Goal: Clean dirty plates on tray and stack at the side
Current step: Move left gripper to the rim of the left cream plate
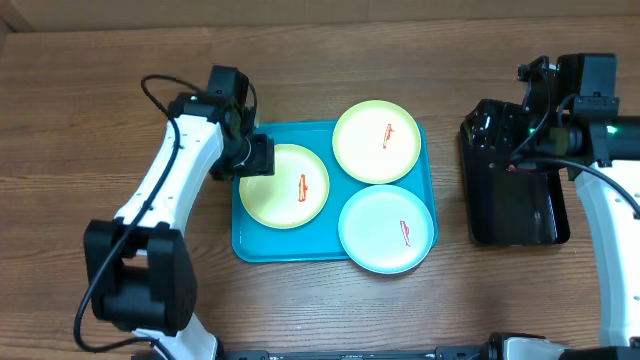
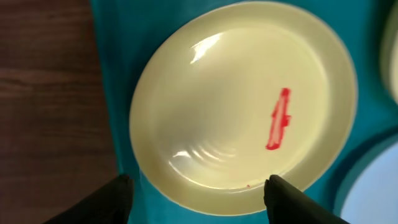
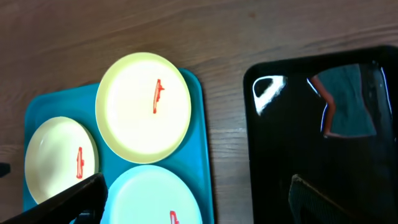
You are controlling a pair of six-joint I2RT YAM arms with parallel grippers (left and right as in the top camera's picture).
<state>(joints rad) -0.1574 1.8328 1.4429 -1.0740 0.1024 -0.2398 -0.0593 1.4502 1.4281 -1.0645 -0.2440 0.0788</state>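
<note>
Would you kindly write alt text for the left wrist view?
A yellow-green plate with a red smear lies on the teal tray, its near rim between the left gripper's open fingertips. Brown table at left, light blue plate at lower right.

A robot lab bench: two arms [image 1: 170, 180] at a wood-grain table [image 1: 70, 120].

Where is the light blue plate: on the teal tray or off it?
On it. The light blue plate lies flat in the teal tray, at its lower right corner seen from overhead.

Glossy black tray [image 1: 512, 212] on brown wooden table [image 1: 60, 150]
</note>
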